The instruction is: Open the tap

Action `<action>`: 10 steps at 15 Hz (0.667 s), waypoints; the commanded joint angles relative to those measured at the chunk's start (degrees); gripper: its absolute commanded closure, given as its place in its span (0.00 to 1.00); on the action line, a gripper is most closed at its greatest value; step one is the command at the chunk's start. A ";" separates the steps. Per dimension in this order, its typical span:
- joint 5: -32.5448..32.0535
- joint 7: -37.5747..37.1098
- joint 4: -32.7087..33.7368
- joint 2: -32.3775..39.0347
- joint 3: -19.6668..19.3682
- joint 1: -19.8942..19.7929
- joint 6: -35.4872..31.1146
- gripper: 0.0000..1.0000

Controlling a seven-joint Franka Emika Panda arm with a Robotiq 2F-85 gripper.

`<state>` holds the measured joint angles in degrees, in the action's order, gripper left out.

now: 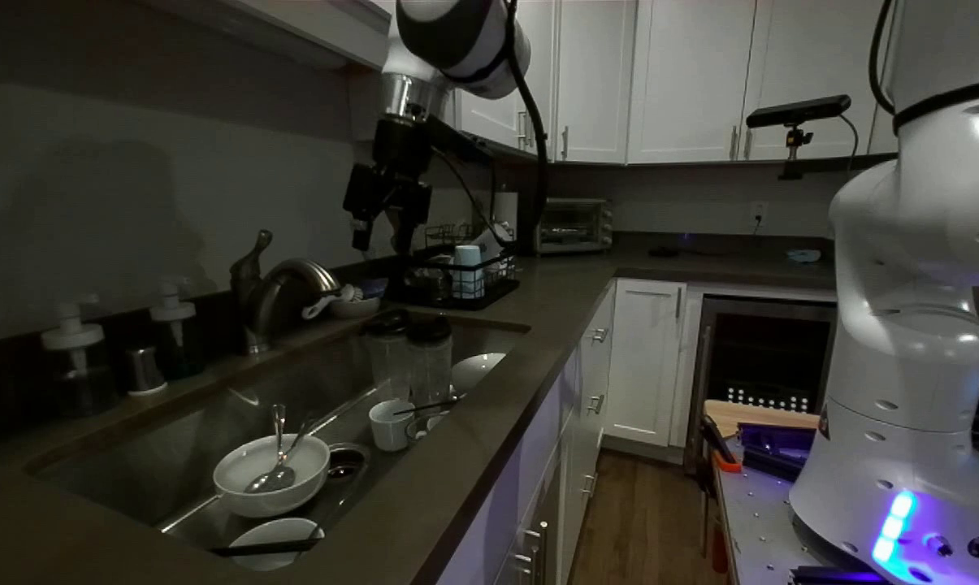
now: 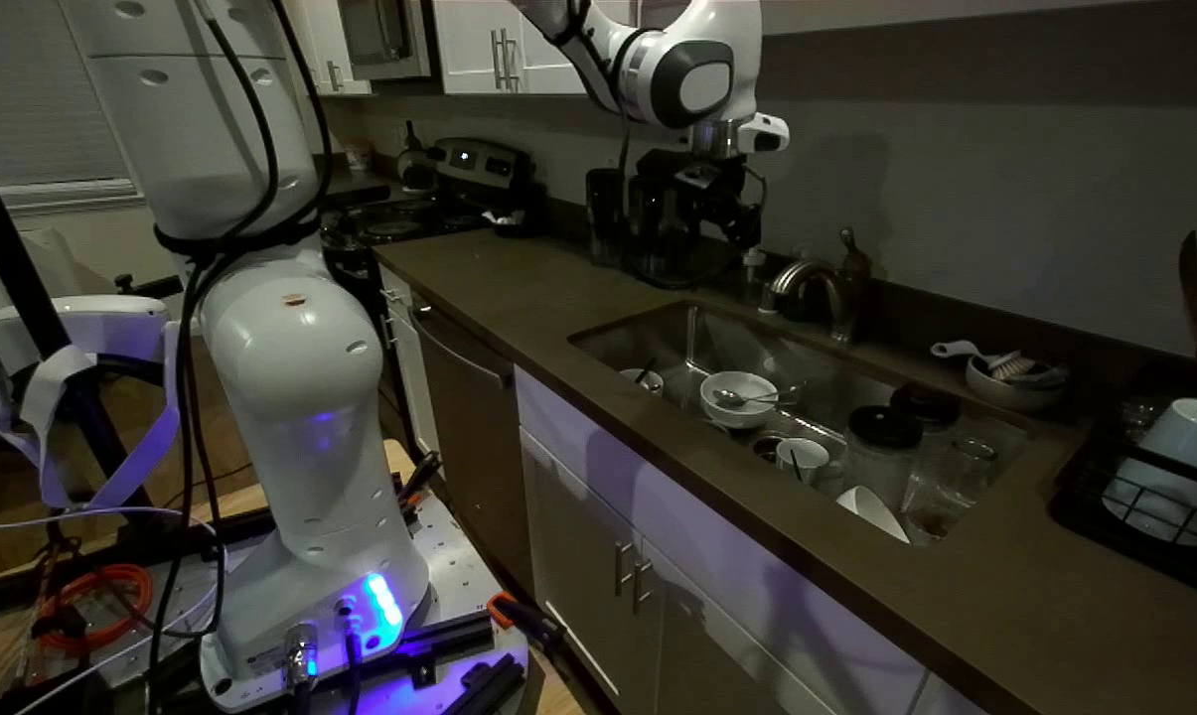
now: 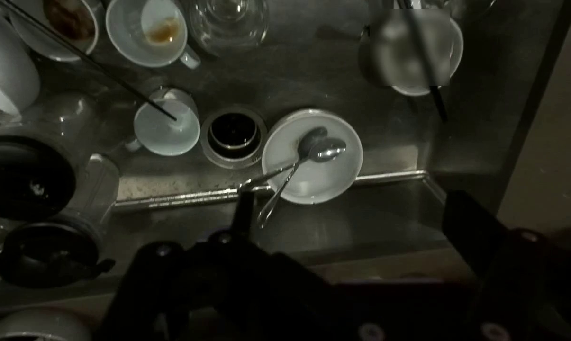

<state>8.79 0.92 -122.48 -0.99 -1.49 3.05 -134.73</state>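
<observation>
The tap [image 1: 271,296] is a dark metallic arched faucet at the back edge of the sink. Its lever handle [image 1: 251,258] points up in both exterior views; the tap also shows in an exterior view [image 2: 824,283]. My gripper [image 1: 382,239] is above the counter height and apart from the tap. It hangs up and to the left of the spout in an exterior view [image 2: 742,236]. In the wrist view my gripper [image 3: 350,202] has its black fingers spread wide with nothing between them. The tap does not show in the wrist view.
The sink [image 3: 313,237] holds a white bowl [image 3: 332,180] with two spoons, a mug [image 3: 164,132], and jars with black lids [image 2: 884,427]. Soap bottles [image 1: 73,349] stand beside the tap. A bowl with a brush [image 2: 1015,382] and a dish rack [image 1: 477,284] stand on the counter.
</observation>
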 commanded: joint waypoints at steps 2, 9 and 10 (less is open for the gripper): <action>-2.39 -0.97 -2.43 2.86 0.89 -0.85 -18.49 0.00; -27.35 -19.78 -1.60 9.85 -7.73 2.36 -40.02 0.00; -31.60 -23.62 -0.65 10.42 -10.14 3.47 -40.76 0.00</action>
<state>-12.23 -13.06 -125.35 7.41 -5.82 3.80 -172.04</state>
